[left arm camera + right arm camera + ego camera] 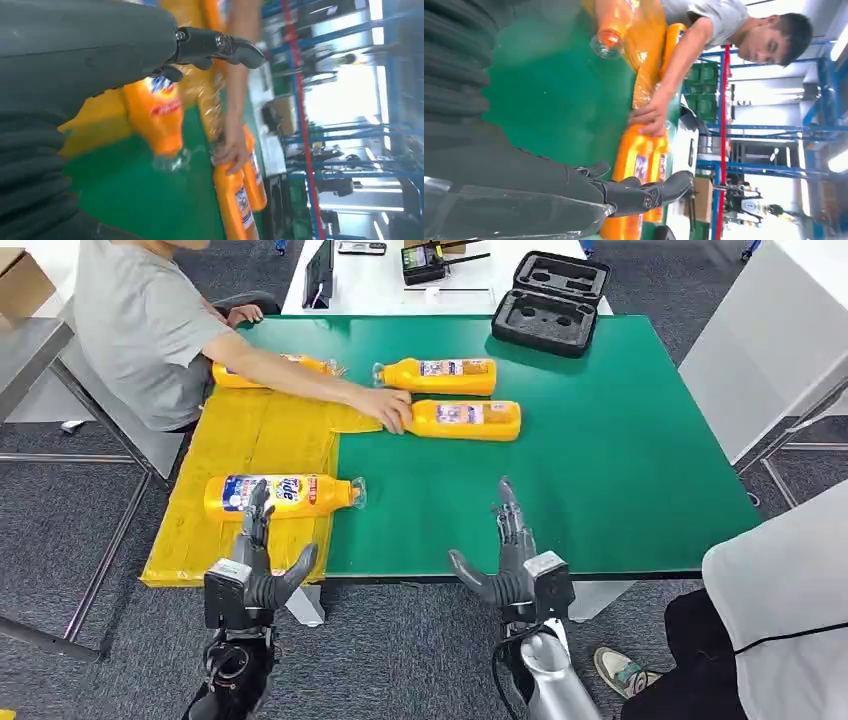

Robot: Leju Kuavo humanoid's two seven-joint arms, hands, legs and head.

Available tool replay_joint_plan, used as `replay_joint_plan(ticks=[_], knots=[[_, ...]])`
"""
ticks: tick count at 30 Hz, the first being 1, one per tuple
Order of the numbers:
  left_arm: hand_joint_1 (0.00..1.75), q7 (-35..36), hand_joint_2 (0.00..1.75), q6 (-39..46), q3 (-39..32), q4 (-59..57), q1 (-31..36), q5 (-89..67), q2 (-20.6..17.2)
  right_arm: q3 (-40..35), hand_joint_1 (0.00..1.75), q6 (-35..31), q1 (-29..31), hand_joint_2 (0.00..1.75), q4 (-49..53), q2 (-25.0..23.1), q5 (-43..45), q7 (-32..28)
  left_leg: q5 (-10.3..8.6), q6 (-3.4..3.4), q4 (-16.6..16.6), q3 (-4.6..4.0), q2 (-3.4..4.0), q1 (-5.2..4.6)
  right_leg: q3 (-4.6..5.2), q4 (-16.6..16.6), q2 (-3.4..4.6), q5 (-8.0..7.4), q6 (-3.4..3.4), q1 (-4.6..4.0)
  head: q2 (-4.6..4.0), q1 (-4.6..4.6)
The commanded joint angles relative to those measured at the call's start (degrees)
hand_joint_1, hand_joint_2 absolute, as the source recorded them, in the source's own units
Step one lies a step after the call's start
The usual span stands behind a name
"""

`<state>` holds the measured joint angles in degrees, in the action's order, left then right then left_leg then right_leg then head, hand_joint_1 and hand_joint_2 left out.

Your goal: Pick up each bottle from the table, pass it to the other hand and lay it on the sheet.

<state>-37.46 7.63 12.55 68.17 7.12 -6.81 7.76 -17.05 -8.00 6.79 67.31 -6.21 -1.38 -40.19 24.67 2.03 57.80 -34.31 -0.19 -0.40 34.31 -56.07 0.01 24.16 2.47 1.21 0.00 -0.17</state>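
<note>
Bottle point(283, 495) flat on sheet point(240, 455) — left hand point(252, 570) just behind, empty.

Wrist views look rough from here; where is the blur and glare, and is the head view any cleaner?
Left wrist view: the near bottle and the person's arm are smeared, and the window behind is blown out. Right wrist view: the left hand's... no, the right hand is sharp, the bottle neck soft. Head view: evenly lit, sharp, bottles legible.
</note>
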Motion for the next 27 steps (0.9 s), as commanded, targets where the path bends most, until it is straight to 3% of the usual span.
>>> replay_joint_plan(ticks=[1, 7, 8, 12, 16, 17, 18, 20, 22, 27], knots=[[0.00, 5.01, 0.00, -5.07, -0.96, -0.27, -2.08, 10.87, 4.46, 3.38, 0.00, -1.62, -1.97, 1.75, 5.14, -0.59, 0.12, 0.19, 0.14, -0.11, 0.02, 0.22, -0.04, 0.09, -0.26, 0.03, -0.06, 0.13, -0.11, -0.10, 0.00, 0.02], [0.00, 5.41, 0.00, -3.53, -0.87, -1.05, -1.82, 14.03, 6.03, 3.62, 0.00, -3.68, -1.50, 1.75, 5.52, -1.08, -0.72, 0.19, 0.07, -0.11, -0.01, 0.18, -0.04, 0.07, -0.21, 0.03, -0.06, 0.08, -0.11, -0.08, 0.00, 0.02], [0.00, 5.58, 0.00, -3.43, -0.39, -1.21, -1.61, 16.92, 6.14, 2.58, 0.00, -6.75, -1.37, 1.75, 6.59, -0.70, -2.12, 0.19, 0.12, -0.14, 0.02, 0.24, 0.00, 0.11, -0.27, 0.02, -0.02, 0.10, -0.14, -0.12, 0.00, 0.00], [0.00, 9.28, 0.00, -2.52, 4.61, -3.49, -0.66, 24.34, 6.51, -6.49, 0.00, -28.95, 1.87, 1.75, -0.17, 4.85, -14.71, 0.19, 0.03, -0.06, -0.01, 0.11, -0.02, 0.05, -0.13, 0.04, -0.03, 0.02, -0.06, -0.05, 0.00, 0.00], [0.00, 9.69, 0.00, -2.69, 5.15, -3.84, -0.60, 25.10, 6.47, -7.45, 0.00, -30.05, 2.35, 1.75, -1.06, 5.42, -16.09, 0.19, 0.08, -0.09, -0.04, 0.28, -0.02, 0.09, -0.35, 0.12, -0.04, 0.05, -0.09, -0.10, 0.00, 0.02], [0.00, 11.27, 0.00, -5.21, 6.66, -5.18, -0.48, 27.79, 6.51, -5.64, 0.00, -32.00, 3.22, 1.75, -4.09, 5.83, -24.78, 0.19, 0.06, -0.07, -0.04, 0.23, 0.02, 0.07, -0.27, 0.10, 0.01, 0.03, -0.07, -0.07, 0.00, 0.00], [0.00, 12.37, 1.75, -8.43, 8.07, -6.20, -0.26, 31.15, 6.13, -3.49, 0.00, -32.00, 5.39, 1.75, -10.94, 5.28, -29.69, 0.19, 0.03, -0.06, -0.07, 0.21, -0.02, 0.04, -0.25, 0.10, -0.02, 0.01, -0.05, -0.05, 0.00, 0.02], [0.00, 12.39, 1.75, -10.70, 10.66, -6.53, -0.56, 34.37, 5.31, -0.20, 0.00, -31.67, 9.37, 1.75, -19.56, 6.24, -38.65, 3.83, 0.00, -0.08, -0.13, 0.31, -0.05, 0.04, -0.34, 0.18, -0.06, 0.00, -0.07, -0.05, 0.00, 0.00], [0.00, 12.12, 1.75, -10.59, 11.63, -6.35, -0.84, 35.02, 4.86, 1.85, 0.00, -31.12, 10.93, 1.75, -22.74, 6.41, -38.28, 1.26, 0.02, -0.10, -0.14, 0.40, -0.05, 0.08, -0.47, 0.22, -0.08, 0.00, -0.10, -0.09, 0.00, 0.00], [0.00, 10.21, 1.75, -13.97, 13.24, -6.28, -0.73, 36.41, 3.94, 3.21, 0.00, -28.01, 19.08, 1.75, -34.13, 7.53, -43.79, 3.77, 0.00, -0.03, -0.07, 0.21, 0.04, 0.01, -0.26, 0.10, -0.01, -0.02, -0.06, -0.02, 0.00, 0.00]])
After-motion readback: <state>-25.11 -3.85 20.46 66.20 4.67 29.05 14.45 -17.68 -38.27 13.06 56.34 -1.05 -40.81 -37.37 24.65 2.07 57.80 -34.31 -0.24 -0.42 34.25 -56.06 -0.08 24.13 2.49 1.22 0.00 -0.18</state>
